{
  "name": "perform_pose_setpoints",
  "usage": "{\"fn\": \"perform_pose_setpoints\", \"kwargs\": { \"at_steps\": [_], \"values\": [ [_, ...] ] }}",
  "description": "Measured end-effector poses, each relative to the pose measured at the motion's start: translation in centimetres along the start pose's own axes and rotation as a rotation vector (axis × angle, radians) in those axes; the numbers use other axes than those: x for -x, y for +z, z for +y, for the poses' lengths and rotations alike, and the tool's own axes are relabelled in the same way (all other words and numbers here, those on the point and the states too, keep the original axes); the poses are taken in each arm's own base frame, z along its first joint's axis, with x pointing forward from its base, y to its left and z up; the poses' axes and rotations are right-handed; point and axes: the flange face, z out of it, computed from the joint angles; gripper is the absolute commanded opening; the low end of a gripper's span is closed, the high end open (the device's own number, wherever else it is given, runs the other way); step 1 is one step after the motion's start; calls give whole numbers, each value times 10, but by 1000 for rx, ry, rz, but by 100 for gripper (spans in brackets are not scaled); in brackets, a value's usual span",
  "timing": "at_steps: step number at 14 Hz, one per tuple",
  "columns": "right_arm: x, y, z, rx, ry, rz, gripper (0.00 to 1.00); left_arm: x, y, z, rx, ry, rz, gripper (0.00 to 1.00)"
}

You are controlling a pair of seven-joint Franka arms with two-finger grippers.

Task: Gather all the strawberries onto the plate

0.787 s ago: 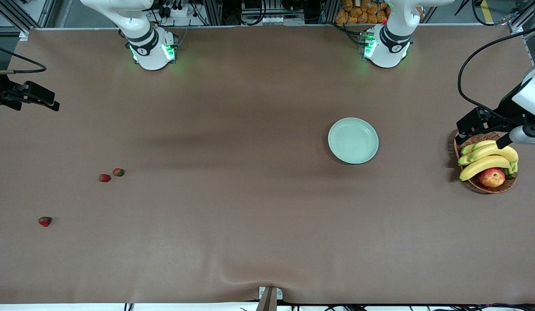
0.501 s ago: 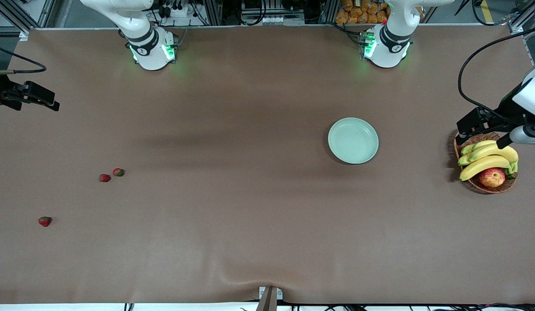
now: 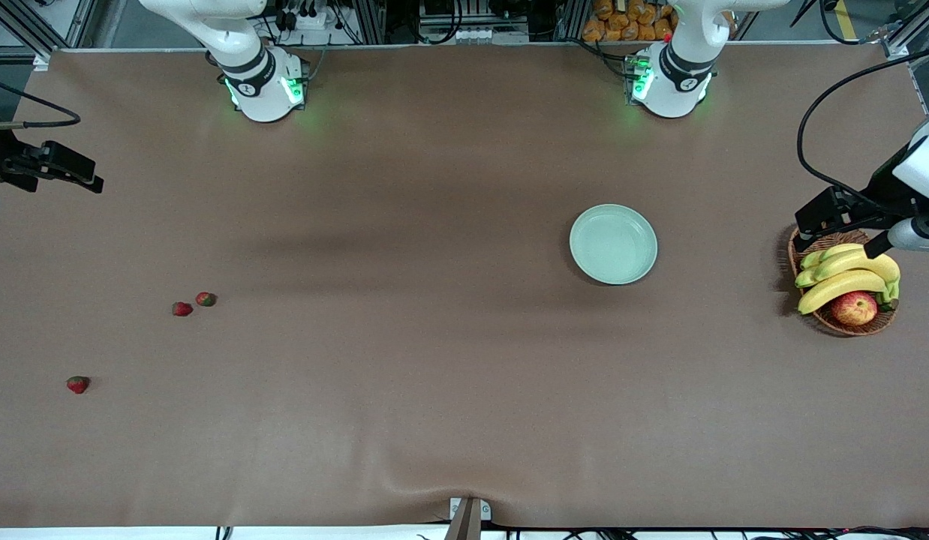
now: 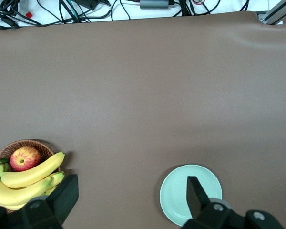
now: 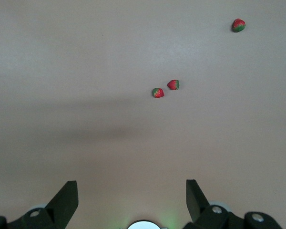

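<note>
**A:** Three strawberries are sitting on the brown tabletop (image 3: 434,375) toward the right arm's end. Two are just beside each other, strawberry one (image 3: 205,299) and strawberry two (image 3: 182,309). The third strawberry (image 3: 77,385) is apart from them, nearer the front camera. None in the plate (image 3: 613,244), which is bare and way over toward the left arm's end.

**B:** And the arms?

**A:** Both hang up in the air, holding nothing. The right tool (image 5: 132,202) has its fingers spread wide over bare tabletop. The left tool (image 4: 132,202) is spread wide too, over the spot between the plate and the wicker basket (image 3: 843,322) with its bananas (image 3: 847,276) and apple (image 3: 854,307).
</note>
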Motion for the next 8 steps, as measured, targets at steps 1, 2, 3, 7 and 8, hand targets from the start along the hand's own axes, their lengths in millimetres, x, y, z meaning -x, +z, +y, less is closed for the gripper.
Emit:
{"fn": "perform_pose_setpoints", "kwargs": {
  "at_steps": [1,2,3,7,8],
  "values": [
    [-1,2,0,0,0,0,100,0,0,0,0,0,0,100],
    [-2,4,0,0,0,-2,100,0,0,0,0,0,-1,100],
    [-2,6,0,0,0,-4,100,0,0,0,0,0,-1,100],
    [-3,8,0,0,0,-5,100,0,0,0,0,-1,-2,100],
    [-4,10,0,0,0,-4,100,0,0,0,0,-1,-2,100]
  ]
}}
